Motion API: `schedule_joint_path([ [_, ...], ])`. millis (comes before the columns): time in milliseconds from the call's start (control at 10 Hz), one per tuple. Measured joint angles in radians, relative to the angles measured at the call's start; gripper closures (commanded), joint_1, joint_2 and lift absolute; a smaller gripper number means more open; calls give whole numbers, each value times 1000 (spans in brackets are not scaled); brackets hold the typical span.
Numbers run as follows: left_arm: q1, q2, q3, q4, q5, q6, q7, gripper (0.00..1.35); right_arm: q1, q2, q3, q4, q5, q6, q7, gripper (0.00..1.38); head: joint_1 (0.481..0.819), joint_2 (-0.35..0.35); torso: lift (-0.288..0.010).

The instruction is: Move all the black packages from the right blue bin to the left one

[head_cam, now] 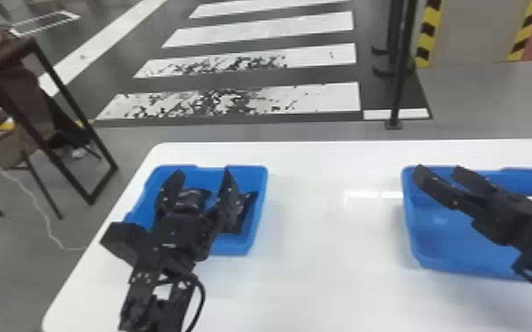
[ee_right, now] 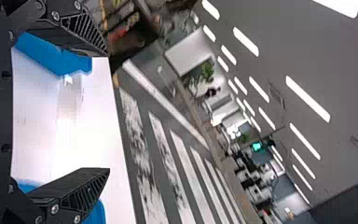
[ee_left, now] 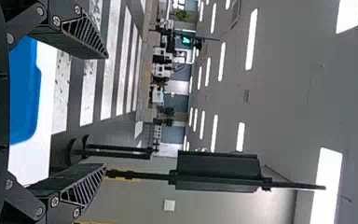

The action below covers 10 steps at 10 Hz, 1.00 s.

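Note:
My left gripper (head_cam: 202,176) is over the left blue bin (head_cam: 258,176), its fingers spread. Black packages lie in that bin: one (head_cam: 195,195) partly behind the gripper, another (head_cam: 247,212) by the right wall, partly covered by a finger. My right gripper (head_cam: 438,171) stands open above the left part of the right blue bin (head_cam: 442,260), where a black package with a white label lies mostly hidden by the gripper; the arm hides some of its right side. In the left wrist view, nothing is between the fingers of the left gripper (ee_left: 106,111). The right gripper (ee_right: 107,113) holds nothing in the right wrist view.
Both bins stand on a white table (head_cam: 322,265) with a wide stretch of tabletop between them. Beyond its far edge are a black pole (head_cam: 400,75) and a striped floor. A dark-framed table (head_cam: 35,48) stands off to the left.

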Motion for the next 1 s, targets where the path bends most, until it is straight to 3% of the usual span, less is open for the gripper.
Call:
schedule_joint_path([
  [200,113,-1,-52,-137,68,10,-15,223,38,19,-117,-95,268,120,-98,167,695,36,-140],
  [400,144,2,-76,-183,93,42,-35,223,19,24,-150,-110,392,261,-198,165,695,-62,-140],
  [700,145,6,-85,-187,100,48,-43,223,-87,38,-148,25,483,386,-262,160,695,-116,-140],
  [1000,149,7,-81,-187,103,64,-49,223,-188,36,-121,163,492,448,-272,153,695,-122,-140],
])
